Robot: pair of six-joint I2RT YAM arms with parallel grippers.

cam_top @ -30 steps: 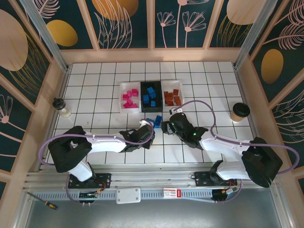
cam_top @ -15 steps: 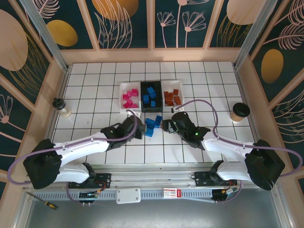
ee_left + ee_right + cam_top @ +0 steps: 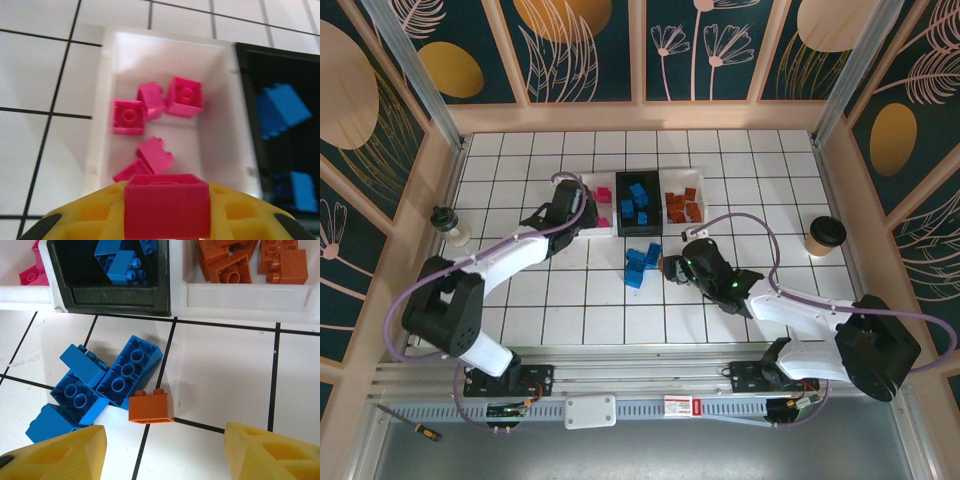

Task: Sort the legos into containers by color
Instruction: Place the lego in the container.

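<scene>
On the white-tiled desk [image 3: 520, 160] three trays sit side by side at the far middle. The left white tray [image 3: 608, 229] holds loose magenta bricks [image 3: 185, 96], the black tray [image 3: 652, 228] in the centre holds blue bricks [image 3: 638, 192], and the right white tray [image 3: 682, 226] holds orange-brown bricks [image 3: 675, 205]. The left hand [image 3: 586, 205] hangs over the near end of the left white tray. In the left wrist view its yellow fingers [image 3: 85, 225] are clamped together on a single magenta brick [image 3: 166, 202], held above the tray's near wall with the loose ones lying beyond it on the tray floor. The right hand [image 3: 670, 268] is low over the desk in front of the trays. In the right wrist view its two yellow fingers [image 3: 60, 450] stand well apart with nothing between them. Just ahead of them a lone orange brick [image 3: 151, 406] lies on its side on a tile line, touching a loose heap of blue bricks [image 3: 100, 385] to its left, some of them flipped with their hollow undersides showing. That heap lies on the desk just in front of the black tray. A paper coffee cup [image 3: 826, 236] stands near the right edge and a small bottle [image 3: 448, 225] near the left edge.
</scene>
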